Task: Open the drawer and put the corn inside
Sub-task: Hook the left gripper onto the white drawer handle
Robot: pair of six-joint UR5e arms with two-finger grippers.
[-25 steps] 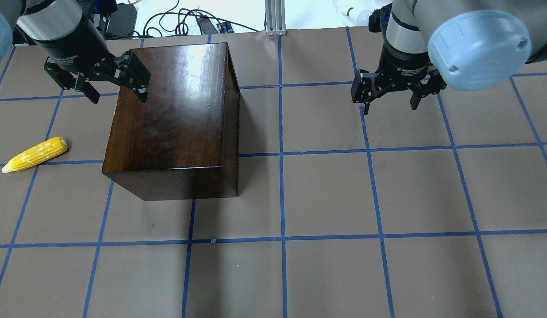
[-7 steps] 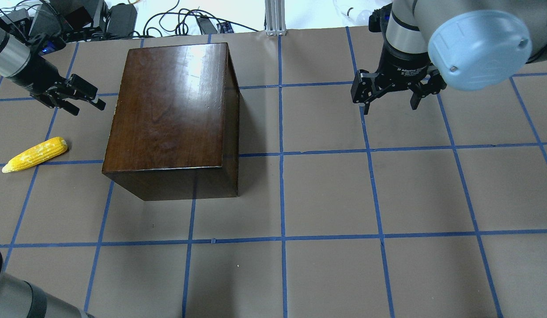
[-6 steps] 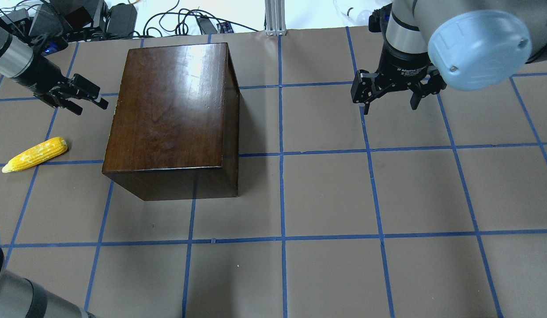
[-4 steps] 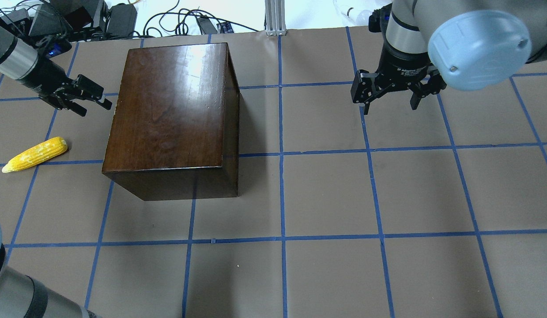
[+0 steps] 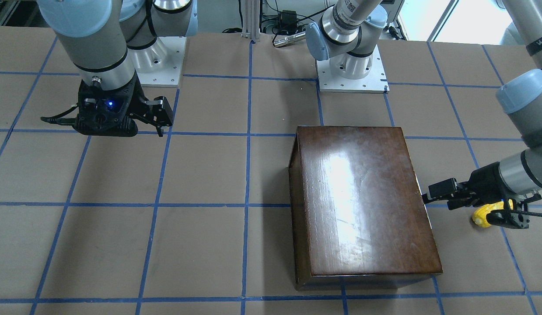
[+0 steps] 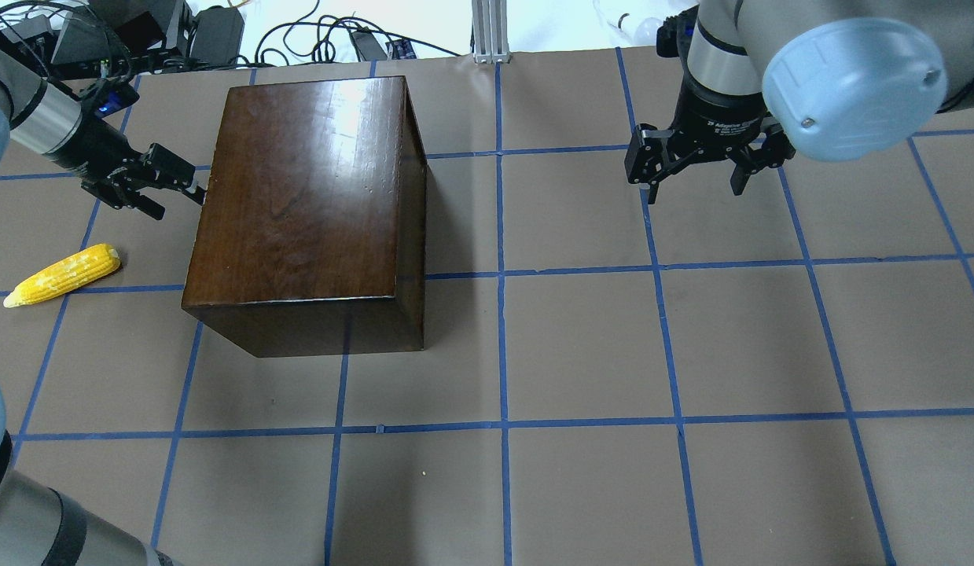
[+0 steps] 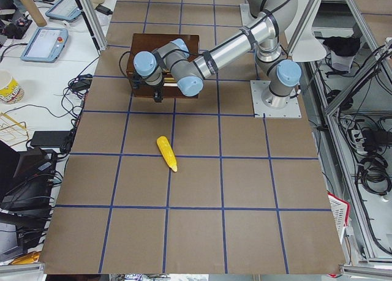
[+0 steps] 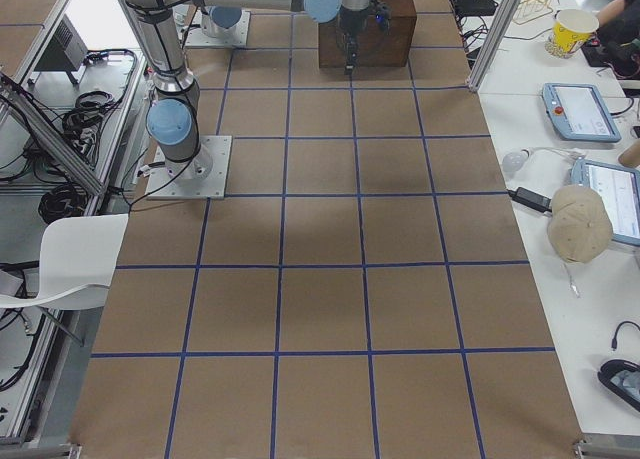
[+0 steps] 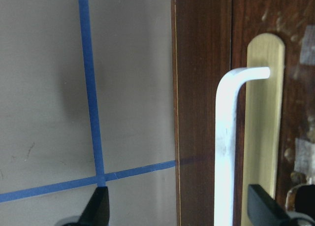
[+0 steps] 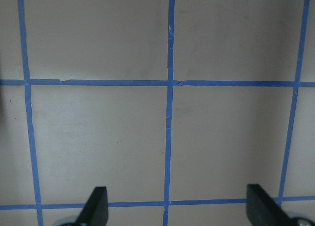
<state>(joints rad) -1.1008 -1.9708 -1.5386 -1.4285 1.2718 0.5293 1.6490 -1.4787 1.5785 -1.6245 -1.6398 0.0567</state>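
Black two-finger left claw stands wide open and holds nothing. Its fingertips sit either side of a pale bent metal handle on a brass plate, near the handle but not closed on it. The handle belongs to the scuffed dark-brown front panel of the drawer, which is fully shut in the glossy dark-brown wooden box. None of the task looks done: the handle is ungrasped, the drawer unpulled, the corn not fetched. The small yellow corn cob lies on the brown papered counter, near this claw on the robot's side, apart from the box. The right claw, also open and empty, hangs well apart.
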